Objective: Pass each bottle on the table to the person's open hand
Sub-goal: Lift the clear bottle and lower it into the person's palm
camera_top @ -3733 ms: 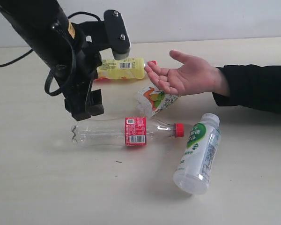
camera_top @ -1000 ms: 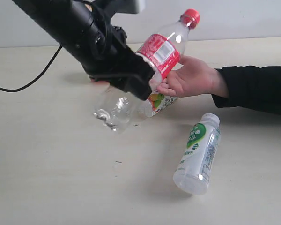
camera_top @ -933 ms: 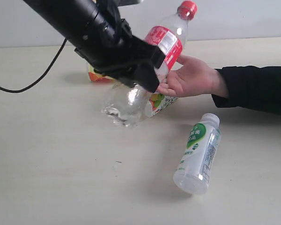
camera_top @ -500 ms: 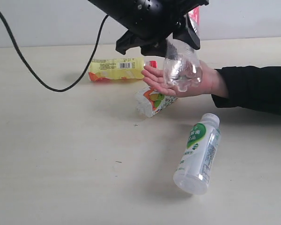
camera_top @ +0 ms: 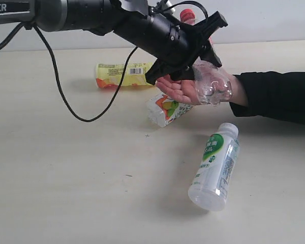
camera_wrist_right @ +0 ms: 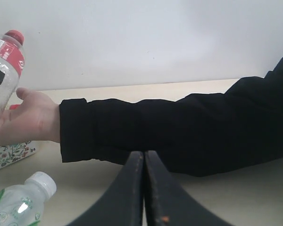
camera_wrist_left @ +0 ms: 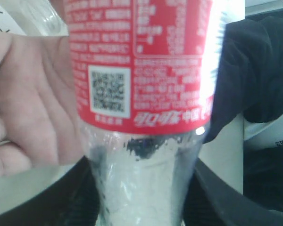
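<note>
Exterior view first: the pale table fills the frame, and the black left arm reaches in from the upper left to the upper middle. A person's black sleeve enters from the right edge and ends in an open hand, palm up, just right of centre.

The left gripper has its jaws partly spread and clamped on the red-label bottle. The bottle's clear base is at the palm and its red cap pokes up behind the arm. In the left wrist view the dark jaws press both sides of the clear wall just past the label's edge. Whether the base actually rests on the palm I cannot tell.

Two more bottles and a carton lie on their sides on the table:
- The white-green bottle is at lower right.
- The yellow bottle is left of the hand.
- The fruit-print carton is just below the fingers and partly hidden.

The held bottle looks empty and thin-walled, so it is probably light and easily dented. Its smooth plastic may slip or swivel in a loose grip. Round bottles lying down will likely roll, so each is best taken across its middle, at the label, with the jaws square to its length.

The right gripper has its fingers pressed together on nothing.
</note>
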Robot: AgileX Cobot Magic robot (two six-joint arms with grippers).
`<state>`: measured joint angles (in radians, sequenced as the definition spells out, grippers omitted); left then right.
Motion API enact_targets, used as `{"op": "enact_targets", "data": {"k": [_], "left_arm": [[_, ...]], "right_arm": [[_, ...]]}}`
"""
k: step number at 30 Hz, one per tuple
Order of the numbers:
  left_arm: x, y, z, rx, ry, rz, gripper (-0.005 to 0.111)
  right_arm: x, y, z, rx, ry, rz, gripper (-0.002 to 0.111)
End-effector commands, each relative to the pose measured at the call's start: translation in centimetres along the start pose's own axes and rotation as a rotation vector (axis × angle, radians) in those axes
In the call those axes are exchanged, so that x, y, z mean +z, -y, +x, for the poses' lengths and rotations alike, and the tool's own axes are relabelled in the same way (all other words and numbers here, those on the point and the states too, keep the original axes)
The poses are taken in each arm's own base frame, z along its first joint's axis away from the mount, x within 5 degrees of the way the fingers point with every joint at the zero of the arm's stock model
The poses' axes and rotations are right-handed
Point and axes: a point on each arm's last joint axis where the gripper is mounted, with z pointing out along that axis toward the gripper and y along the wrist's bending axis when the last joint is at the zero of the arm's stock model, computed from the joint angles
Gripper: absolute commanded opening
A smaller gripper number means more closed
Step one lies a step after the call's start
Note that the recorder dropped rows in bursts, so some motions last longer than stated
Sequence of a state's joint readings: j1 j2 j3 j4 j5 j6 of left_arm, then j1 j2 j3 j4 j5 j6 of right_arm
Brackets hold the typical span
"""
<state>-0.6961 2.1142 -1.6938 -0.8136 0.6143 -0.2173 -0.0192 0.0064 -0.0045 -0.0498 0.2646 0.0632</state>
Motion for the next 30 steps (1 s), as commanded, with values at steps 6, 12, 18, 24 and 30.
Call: {"op": "enact_targets", "data": {"k": [6, 12, 18, 24, 30], "left_arm": [[0.4, -1.2, -1.2, -0.034, 0.025, -0.009, 0.000], [0.8, -2.1, -1.4, -0.032, 0.013, -0.034, 0.000], [1.0, -2.4, -1.7, -0.026, 0.037, -0.038, 0.009], [1.3, -2.6, -1.9, -0.029, 0.053, -0.038, 0.061], [1.3, -2.5, -1.9, -0.021, 0.059, -0.036, 0.075]], "right_arm": [[0.0, 0.0, 0.0, 0.001, 0.014, 0.004, 0.000], [0.0, 0.0, 0.0, 0.001, 0.014, 0.004, 0.000], [0.0, 0.0, 0.0, 0.001, 0.014, 0.004, 0.000], [0.0, 0.0, 0.0, 0.001, 0.014, 0.004, 0.000], [0.0, 0.0, 0.0, 0.001, 0.014, 0.004, 0.000]]}}
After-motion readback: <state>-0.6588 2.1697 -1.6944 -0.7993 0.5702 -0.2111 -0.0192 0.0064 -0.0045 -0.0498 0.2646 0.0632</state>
